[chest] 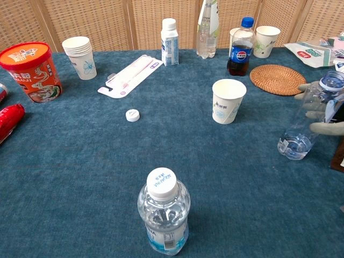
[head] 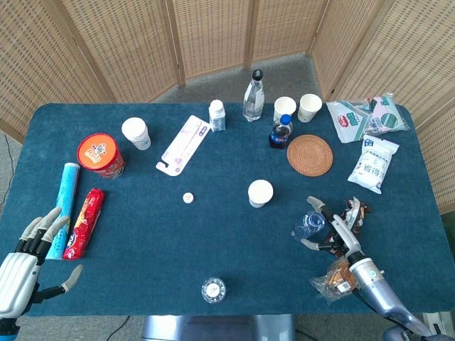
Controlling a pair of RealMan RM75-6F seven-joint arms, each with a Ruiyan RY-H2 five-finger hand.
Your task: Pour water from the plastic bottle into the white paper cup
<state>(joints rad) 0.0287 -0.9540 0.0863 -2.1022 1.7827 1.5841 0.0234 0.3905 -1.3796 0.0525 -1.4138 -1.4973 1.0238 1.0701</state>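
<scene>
Clearly a reach-to-grasp moment, nothing poured yet. Right hand (head: pixel 333 229) at the near right of the blue table (head: pixel 142 234), fingers (chest: pixel 307 86) spread apart and empty, curving in around the uncapped plastic bottle (chest: pixel 312 115) from its right side. From the chest view, fingertips just beside the bottle's shoulder and lower body, perhaps brushing it; firm contact not possible to confirm. Bottle upright, long axis vertical, mouth open at the top, only a little water pooled at its base. Lies immediately left of the right hand, so a short closing of the fingers looks like all the grasp calls for.

White paper cup (head: pixel 260 192) upright, open side up, further left and slightly toward the table's far side from the bottle, well apart from it. Judged next: lift, carry leftward, tilt the neck over the cup's rim.

Left hand (head: pixel 27 259) far off at the near left corner, open and holding nothing, beside a red snack packet (head: pixel 84 222); much the farther hand, no part in this move. Second, capped bottle (chest: pixel 162 211) near the front edge, untouched.
</scene>
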